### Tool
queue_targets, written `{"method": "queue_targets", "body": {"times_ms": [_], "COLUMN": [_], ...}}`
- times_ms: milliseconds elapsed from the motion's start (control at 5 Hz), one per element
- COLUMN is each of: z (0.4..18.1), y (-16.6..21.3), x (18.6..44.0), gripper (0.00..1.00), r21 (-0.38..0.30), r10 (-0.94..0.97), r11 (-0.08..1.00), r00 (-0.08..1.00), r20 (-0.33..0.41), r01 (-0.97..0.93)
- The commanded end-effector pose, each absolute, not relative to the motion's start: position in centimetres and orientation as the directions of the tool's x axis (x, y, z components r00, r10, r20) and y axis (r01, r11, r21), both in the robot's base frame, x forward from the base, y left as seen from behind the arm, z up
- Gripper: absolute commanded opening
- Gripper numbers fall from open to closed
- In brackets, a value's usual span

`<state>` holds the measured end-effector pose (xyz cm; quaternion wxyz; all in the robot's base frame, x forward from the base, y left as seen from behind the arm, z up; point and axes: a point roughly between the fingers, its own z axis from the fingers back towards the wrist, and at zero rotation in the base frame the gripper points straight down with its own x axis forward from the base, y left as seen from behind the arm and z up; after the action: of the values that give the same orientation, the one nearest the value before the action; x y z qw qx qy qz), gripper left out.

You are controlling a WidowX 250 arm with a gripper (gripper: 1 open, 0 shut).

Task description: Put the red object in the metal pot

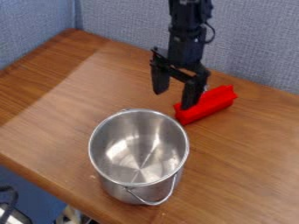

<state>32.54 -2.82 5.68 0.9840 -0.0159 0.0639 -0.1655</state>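
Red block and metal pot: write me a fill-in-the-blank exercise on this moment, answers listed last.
1. The gripper has its jaws ____.
2. The red block lies on the ____, not in the pot.
3. The metal pot holds ____.
4. The block lies ____ from the camera than the pot.

Missing words: open; table; nothing; farther
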Motion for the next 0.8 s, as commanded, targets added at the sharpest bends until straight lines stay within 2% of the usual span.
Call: {"method": "queue_targets", "body": {"times_ms": [0, 600], "z": [6.3, 6.6], "y": [-3.8, -4.7], "x": [33.5, 35.6], "gripper": [1.0, 1.0], "r21": [-0.036, -0.005], "r10": [-0.412, -0.535], "r11": [0.911, 0.845], "r00": [0.909, 0.845], "r20": [-0.06, -0.009], "r01": [0.41, 0.535]}}
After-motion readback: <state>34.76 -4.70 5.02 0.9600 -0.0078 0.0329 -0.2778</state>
